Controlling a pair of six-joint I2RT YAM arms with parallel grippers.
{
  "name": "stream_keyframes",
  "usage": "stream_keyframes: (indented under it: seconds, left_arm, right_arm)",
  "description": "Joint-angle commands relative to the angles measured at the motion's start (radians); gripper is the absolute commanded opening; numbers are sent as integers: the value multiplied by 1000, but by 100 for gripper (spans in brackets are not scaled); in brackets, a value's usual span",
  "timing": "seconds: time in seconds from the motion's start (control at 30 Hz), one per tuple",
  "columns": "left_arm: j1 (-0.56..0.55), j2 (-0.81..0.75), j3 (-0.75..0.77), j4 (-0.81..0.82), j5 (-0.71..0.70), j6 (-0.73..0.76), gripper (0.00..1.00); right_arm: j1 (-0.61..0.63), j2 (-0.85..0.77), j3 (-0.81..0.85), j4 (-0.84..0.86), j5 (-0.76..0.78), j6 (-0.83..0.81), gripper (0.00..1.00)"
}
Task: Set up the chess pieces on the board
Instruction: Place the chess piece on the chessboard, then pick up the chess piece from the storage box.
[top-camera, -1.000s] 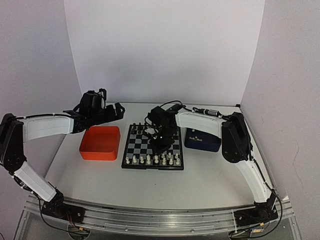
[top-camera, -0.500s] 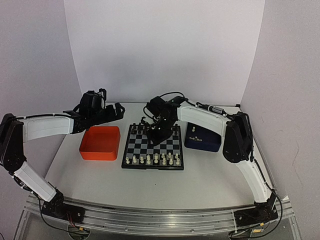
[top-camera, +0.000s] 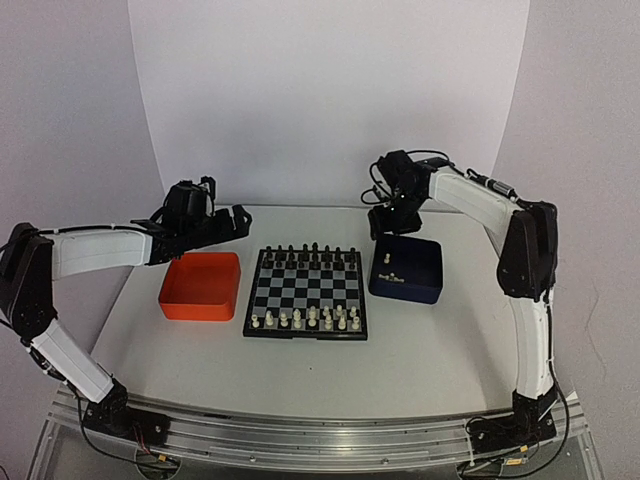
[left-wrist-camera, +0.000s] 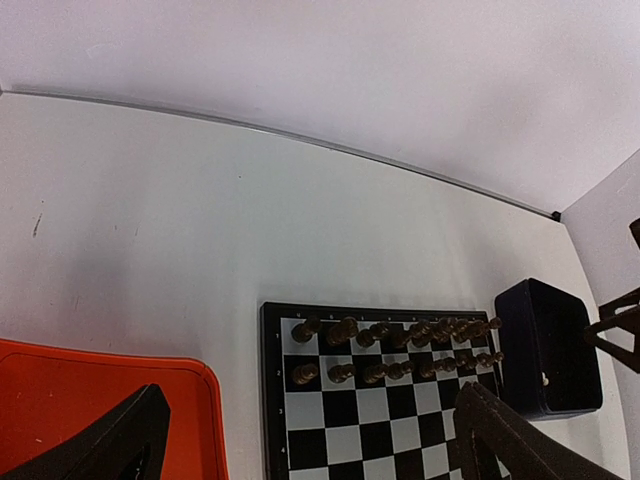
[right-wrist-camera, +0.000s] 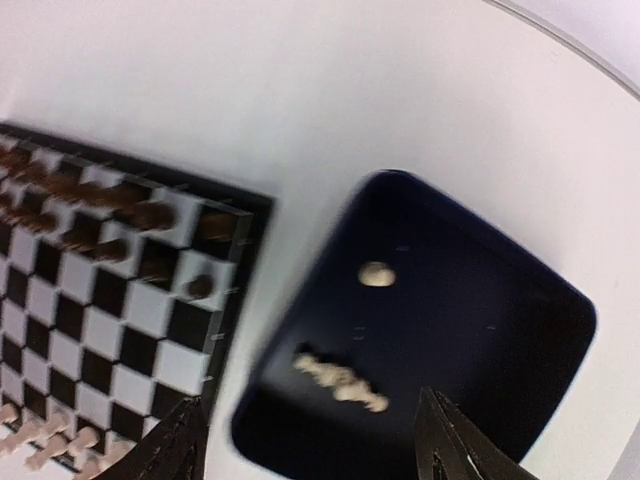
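Note:
The board (top-camera: 305, 293) lies mid-table. Cream-white chess pieces (top-camera: 305, 319) fill its nearest row and part of the next; black pieces (top-camera: 310, 256) fill the far rows. One more cream piece (top-camera: 388, 258) stands in the dark blue tray (top-camera: 425, 283), seen from above in the right wrist view as a round dot (right-wrist-camera: 376, 274) beside a blurred cream streak (right-wrist-camera: 340, 382). My right gripper (top-camera: 385, 220) hangs open and empty over that tray's far left part (right-wrist-camera: 310, 452). My left gripper (top-camera: 236, 222) is wide open and empty above the orange tray's far edge (left-wrist-camera: 310, 450).
The orange tray (top-camera: 200, 258) sits left of the board, its corner (left-wrist-camera: 190, 380) low in the left wrist view. White walls close in at the back and sides. The board's far end (left-wrist-camera: 390, 410) shows between my left fingers, the blue tray beyond the right-hand one.
My right arm has lifted off the board and swung back and right to above the blue tray, its jaws widening on the way. The left arm has not moved.

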Motion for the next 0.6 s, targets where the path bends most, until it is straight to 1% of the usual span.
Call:
stream_keyframes:
  seconds: [0.0, 0.1, 0.27, 0.43, 0.57]
  left_arm:
    - [4, 24, 70, 16, -32, 9, 100]
    - [4, 39, 88, 3, -40, 8, 100]
    - [4, 66, 121, -30, -48, 2, 100]
    - [4, 76, 127, -38, -52, -9, 100]
    - [4, 78, 125, -45, -56, -17, 100]
  right_arm:
    - [-109, 22, -39, 20, -19, 15, 67]
    - [-141, 99, 7, 22, -53, 0, 65]
    - [-163, 221, 105, 24, -68, -12, 62]
    - [-166, 283, 153, 28, -97, -39, 58]
    - [-166, 316, 174, 36, -88, -41, 53]
